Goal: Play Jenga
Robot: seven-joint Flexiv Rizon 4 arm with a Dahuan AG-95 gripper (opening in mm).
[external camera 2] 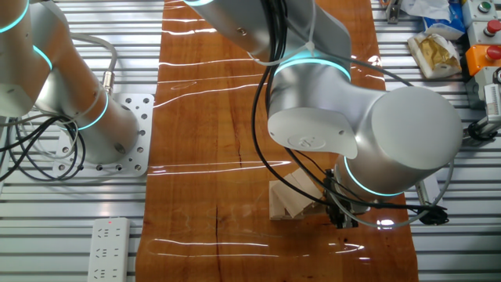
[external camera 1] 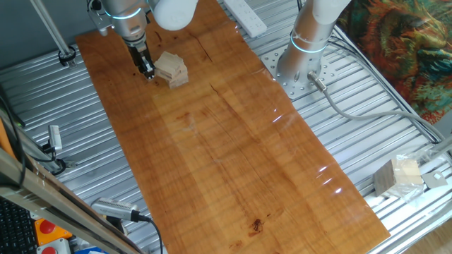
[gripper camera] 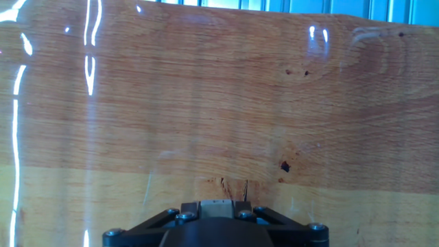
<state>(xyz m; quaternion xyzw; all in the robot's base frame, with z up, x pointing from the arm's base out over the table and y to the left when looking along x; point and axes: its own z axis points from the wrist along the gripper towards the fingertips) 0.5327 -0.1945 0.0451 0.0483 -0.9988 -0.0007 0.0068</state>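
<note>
- A long wooden tabletop (external camera 1: 233, 141) lies on a ribbed metal bench (external camera 1: 395, 134). In one fixed view the board runs from the far left corner to the near right corner, and most of its length toward the near end is bare wood.
- The Jenga stack (external camera 1: 171, 69) stands near the far end, between the board's two long edges and closer to the left one, with its blocks skewed out of line.
- The gripper (external camera 1: 146, 70) points down just beside the stack on its left side, its tip low at the board; I cannot tell whether the fingers are parted or together.
- A white power strip (external camera 1: 245, 17) lies at the far right edge, and the arm's round base (external camera 1: 302, 67) is bolted to the bench beyond the right edge.
- A pale cube-like lump (external camera 1: 397, 177) sits on the bench off the near right corner, well apart from the stack.
- In the other fixed view the arm's bulky wrist joint (external camera 2: 368, 133) covers much of the board; the stack (external camera 2: 291, 197) shows beneath it, with the gripper (external camera 2: 342, 213) just beside it.
- The power strip (external camera 2: 108, 249) lies off the board's left edge here.
- In the hand view only bare wood (gripper camera: 219, 103) fills the frame up to the far edge; the stack is out of sight.
</note>
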